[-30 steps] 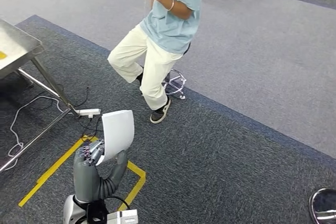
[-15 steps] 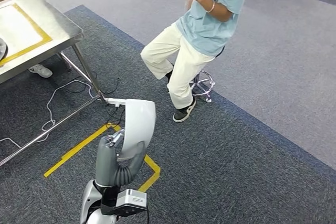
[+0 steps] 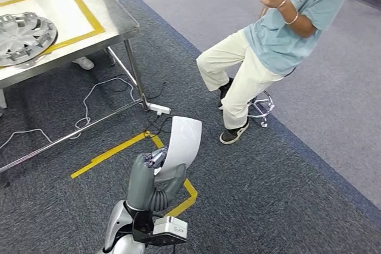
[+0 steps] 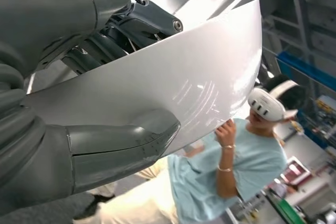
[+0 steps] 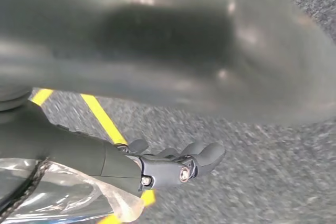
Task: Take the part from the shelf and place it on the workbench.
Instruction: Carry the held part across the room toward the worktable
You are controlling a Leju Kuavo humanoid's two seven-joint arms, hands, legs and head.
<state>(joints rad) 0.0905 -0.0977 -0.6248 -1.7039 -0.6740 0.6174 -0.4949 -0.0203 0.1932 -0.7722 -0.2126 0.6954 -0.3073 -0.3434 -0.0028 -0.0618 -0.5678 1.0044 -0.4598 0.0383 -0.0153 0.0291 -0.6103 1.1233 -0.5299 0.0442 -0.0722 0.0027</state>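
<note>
A white curved panel part (image 3: 182,144) is held up in front of me by my left hand (image 3: 150,176), thumb on one face and fingers on the other. In the left wrist view the part (image 4: 158,82) spans the picture, with the grey thumb (image 4: 118,140) pressed against its glossy face. The steel workbench (image 3: 112,25) stands at the far left, its top marked by a yellow tape rectangle. My right hand (image 5: 170,166) hangs over the carpet, fingers stretched out and holding nothing.
A silver hubcap (image 3: 22,37) lies on the workbench. A person (image 3: 269,46) in a headset sits on a stool (image 3: 261,102) at the right. Cables (image 3: 90,102) and a power strip (image 3: 159,109) lie under the bench. Yellow tape (image 3: 108,154) marks the floor.
The camera has turned, so the whole scene has slid to the right and more of the workbench and the hubcap have come into view. My left hand still holds the white part.
</note>
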